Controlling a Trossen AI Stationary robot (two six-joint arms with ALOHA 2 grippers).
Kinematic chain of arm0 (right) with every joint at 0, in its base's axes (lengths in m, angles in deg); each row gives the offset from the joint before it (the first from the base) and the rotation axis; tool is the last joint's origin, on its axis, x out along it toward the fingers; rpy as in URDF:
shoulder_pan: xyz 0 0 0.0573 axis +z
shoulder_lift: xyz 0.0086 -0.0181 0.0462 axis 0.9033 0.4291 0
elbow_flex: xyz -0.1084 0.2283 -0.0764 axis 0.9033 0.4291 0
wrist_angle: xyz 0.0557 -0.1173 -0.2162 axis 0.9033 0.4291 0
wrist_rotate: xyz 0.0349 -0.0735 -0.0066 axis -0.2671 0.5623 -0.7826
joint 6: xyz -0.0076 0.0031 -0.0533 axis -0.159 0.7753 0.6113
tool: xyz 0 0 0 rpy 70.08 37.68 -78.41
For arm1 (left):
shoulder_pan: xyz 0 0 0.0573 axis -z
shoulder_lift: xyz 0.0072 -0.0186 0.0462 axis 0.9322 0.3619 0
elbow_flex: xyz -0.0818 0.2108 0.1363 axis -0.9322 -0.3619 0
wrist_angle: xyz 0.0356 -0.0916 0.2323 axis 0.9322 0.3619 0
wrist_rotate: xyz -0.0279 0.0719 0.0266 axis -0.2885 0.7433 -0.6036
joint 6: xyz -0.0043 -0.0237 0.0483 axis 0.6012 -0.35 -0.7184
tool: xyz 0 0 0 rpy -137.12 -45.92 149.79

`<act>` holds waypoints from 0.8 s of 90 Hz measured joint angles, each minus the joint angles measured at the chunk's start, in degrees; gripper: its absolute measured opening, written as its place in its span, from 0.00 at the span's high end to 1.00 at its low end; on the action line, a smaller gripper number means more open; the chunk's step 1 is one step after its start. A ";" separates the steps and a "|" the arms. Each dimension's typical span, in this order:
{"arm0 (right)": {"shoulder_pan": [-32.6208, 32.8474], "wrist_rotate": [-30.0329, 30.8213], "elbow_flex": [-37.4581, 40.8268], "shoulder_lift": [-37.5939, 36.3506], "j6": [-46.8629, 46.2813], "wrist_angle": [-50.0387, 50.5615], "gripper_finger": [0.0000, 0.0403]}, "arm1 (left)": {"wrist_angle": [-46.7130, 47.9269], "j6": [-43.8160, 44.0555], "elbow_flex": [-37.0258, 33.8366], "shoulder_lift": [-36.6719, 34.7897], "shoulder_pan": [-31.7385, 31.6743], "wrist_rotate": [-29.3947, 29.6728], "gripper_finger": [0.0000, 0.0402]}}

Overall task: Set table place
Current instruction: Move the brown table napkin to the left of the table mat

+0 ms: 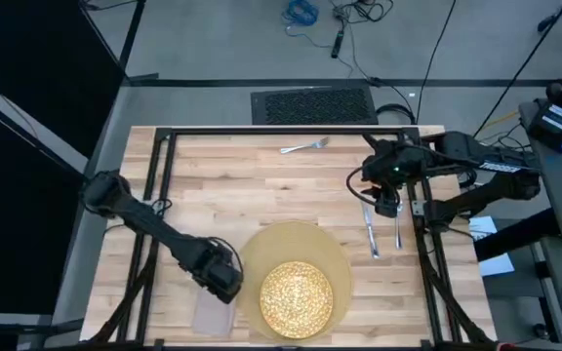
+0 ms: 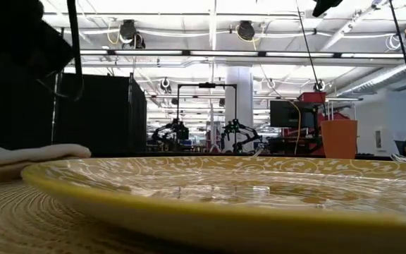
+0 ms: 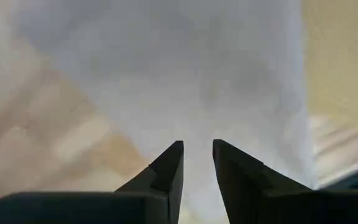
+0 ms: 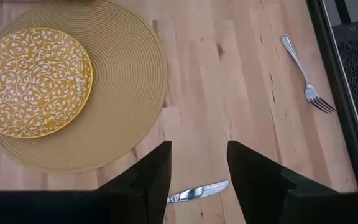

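The round tan placemat [image 1: 296, 255] lies at the table's near middle, and the yellow speckled plate [image 1: 296, 297] rests on its near part. Left of it lies the beige napkin [image 1: 210, 312]. My left gripper [image 3: 197, 155] is low over the napkin [image 3: 185, 74], its fingers a narrow gap apart. The knife [image 1: 370, 234] and the spoon [image 1: 398, 226] lie on the wood right of the placemat. My right gripper [image 4: 197, 165] hangs open above the knife's far end [image 4: 197, 191]. The fork [image 1: 305, 146] lies near the far edge. The orange cup [image 2: 339, 139] shows only in the low view. My left gripper points down at the middle of the napkin. I cannot tell whether its fingertips touch the cloth. Nothing shows between the fingers.
A black metal frame [image 1: 291, 132] rings the tabletop, and its right bar [image 1: 427, 253] runs close beside the spoon. Bare wood [image 1: 252, 190] lies between the fork and the placemat. Cables hang from the right arm [image 1: 476, 171].
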 joint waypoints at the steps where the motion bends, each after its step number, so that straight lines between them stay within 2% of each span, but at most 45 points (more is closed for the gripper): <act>1: 0.00 0.00 0.00 0.00 -0.02 0.00 0.65 | -0.33 -0.26 0.00 -0.01 0.00 0.81 0.81; 8: 0.00 0.02 0.00 0.00 -0.14 0.04 0.65 | -2.13 -3.84 0.02 0.71 -0.49 3.92 0.81; 23: 0.00 0.01 0.00 0.02 -0.78 0.09 0.65 | -2.15 -9.00 0.02 5.16 -3.11 4.76 0.81; 43: 0.00 0.02 0.00 0.02 -1.21 0.76 0.65 | -0.24 -10.35 0.02 7.72 -4.58 0.59 0.81; 72: 0.00 0.02 0.00 0.02 -1.14 0.66 0.65 | 1.99 -8.80 0.02 7.76 -4.42 -2.05 0.81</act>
